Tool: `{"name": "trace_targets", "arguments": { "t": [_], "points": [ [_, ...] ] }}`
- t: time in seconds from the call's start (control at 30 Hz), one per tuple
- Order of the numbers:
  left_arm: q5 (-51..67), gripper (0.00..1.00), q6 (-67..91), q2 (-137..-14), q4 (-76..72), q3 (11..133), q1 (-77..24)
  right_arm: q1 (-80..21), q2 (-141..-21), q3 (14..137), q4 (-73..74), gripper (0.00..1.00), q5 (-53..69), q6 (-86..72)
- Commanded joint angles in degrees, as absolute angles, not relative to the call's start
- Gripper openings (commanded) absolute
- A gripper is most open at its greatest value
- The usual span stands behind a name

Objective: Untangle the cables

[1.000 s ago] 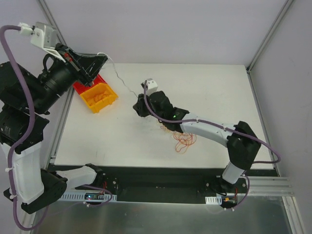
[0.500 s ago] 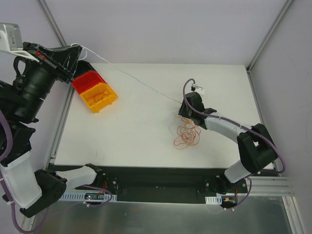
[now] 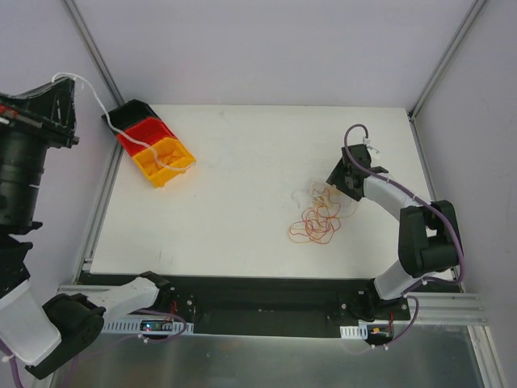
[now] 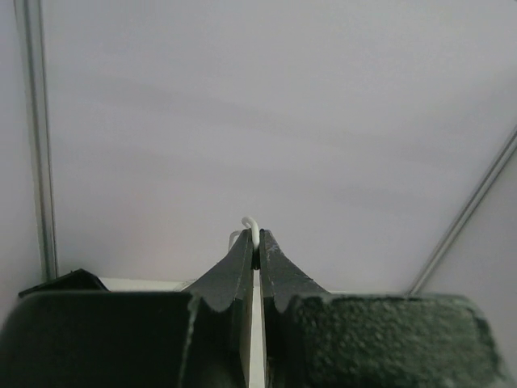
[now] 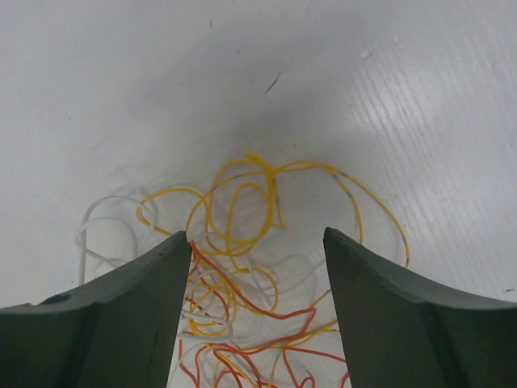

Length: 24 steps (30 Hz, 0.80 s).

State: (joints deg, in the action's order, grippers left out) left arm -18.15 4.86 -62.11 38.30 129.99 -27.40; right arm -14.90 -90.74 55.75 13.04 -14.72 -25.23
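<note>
Showed the left gripper (image 4: 258, 246) raised high at far left, pinched tight on a white cable (image 4: 253, 224) (a small loop poking out above the fingertips). Traced that cable down to the orange bin (image 3: 166, 160) at the far left corner of the table (image 3: 234, 210). Found the right gripper (image 5: 255, 234) spread wide, holding nothing, low over the tangle (image 3: 317, 220) of orange, red, yellow and white cables, right of centre on the table.

Only a small loop of white cable (image 4: 252, 225) shows above the left end effector (image 4: 257, 241). The tangled cables (image 5: 258, 170) run partly behind the right end effector (image 5: 255, 236) and off the bottom edge.
</note>
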Motion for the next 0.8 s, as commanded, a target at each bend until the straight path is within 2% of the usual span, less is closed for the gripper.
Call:
{"name": "trace_targets", "arguments": {
  "t": [0.0,0.23,0.37,0.57,0.77],
  "points": [
    [-20.1,0.00,4.9,-59.6,34.1,126.4,-27.6,-14.9,-90.8,59.8,17.1,0.70,-13.7,-23.0],
    [-12.4,0.00,10.8,-59.1,34.3,110.8,-27.5,-19.8,-84.9,59.4,12.8,0.71,-2.6,-11.1],
    [-11.4,0.00,11.2,-59.9,34.5,108.2,-27.6,-26.2,-81.4,57.6,11.3,0.72,3.4,-8.5],
    [-10.7,0.00,9.9,-62.4,36.3,112.6,-27.6,-30.3,-78.3,50.9,7.1,0.72,3.9,-10.4],
    [-13.2,0.00,9.7,-61.2,36.4,104.8,-27.6,-28.7,-75.8,43.7,1.3,0.73,2.4,-13.2]
  ]
}}
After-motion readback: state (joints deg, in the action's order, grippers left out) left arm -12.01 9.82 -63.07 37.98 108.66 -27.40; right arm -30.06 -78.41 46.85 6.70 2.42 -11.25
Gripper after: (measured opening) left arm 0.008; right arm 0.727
